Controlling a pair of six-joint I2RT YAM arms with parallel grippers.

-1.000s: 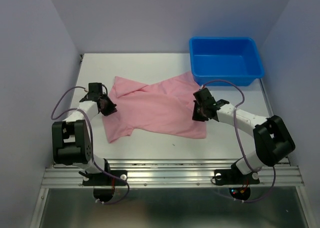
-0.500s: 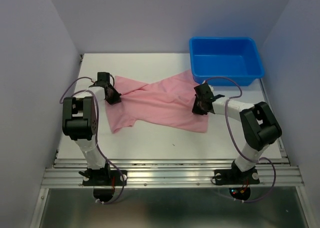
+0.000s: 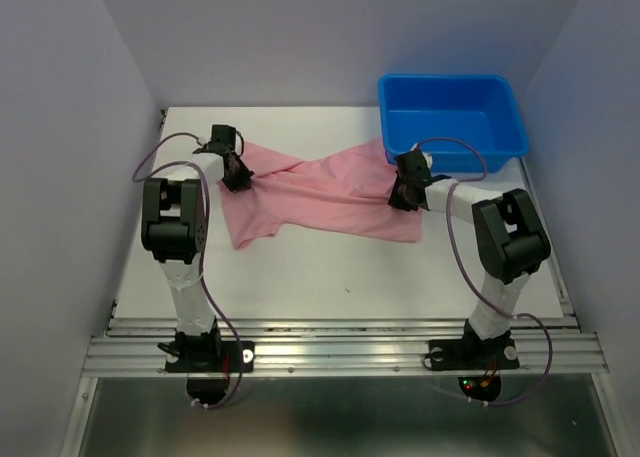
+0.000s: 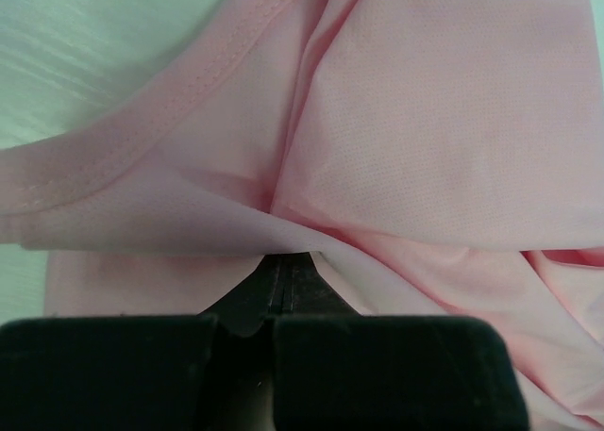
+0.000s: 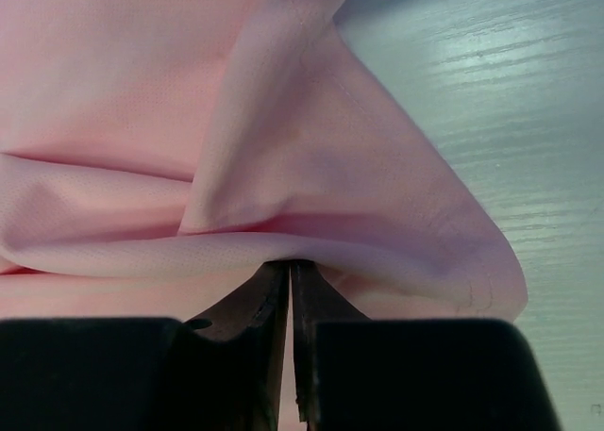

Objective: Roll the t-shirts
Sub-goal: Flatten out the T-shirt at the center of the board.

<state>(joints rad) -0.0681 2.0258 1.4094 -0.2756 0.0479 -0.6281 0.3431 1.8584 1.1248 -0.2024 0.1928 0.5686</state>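
Observation:
The pink t-shirt (image 3: 320, 199) lies stretched across the middle of the white table, pulled taut between both grippers. My left gripper (image 3: 235, 169) is shut on the t-shirt's left edge near a hemmed border; in the left wrist view the fabric (image 4: 425, 120) bunches over the closed tips (image 4: 285, 259). My right gripper (image 3: 403, 192) is shut on the t-shirt's right edge, beside the blue tub; in the right wrist view the fabric (image 5: 142, 101) folds over the closed tips (image 5: 291, 266).
The rigid blue tub (image 3: 452, 119) stands at the back right, touching the t-shirt's upper right corner. The white table (image 3: 330, 272) shows bare in front of the t-shirt. Purple walls close in the sides and back.
Both grippers have moved away from me toward the back of the table, dragging the t-shirt's edges with them. The t-shirt has drawn narrower and tauter in the middle.

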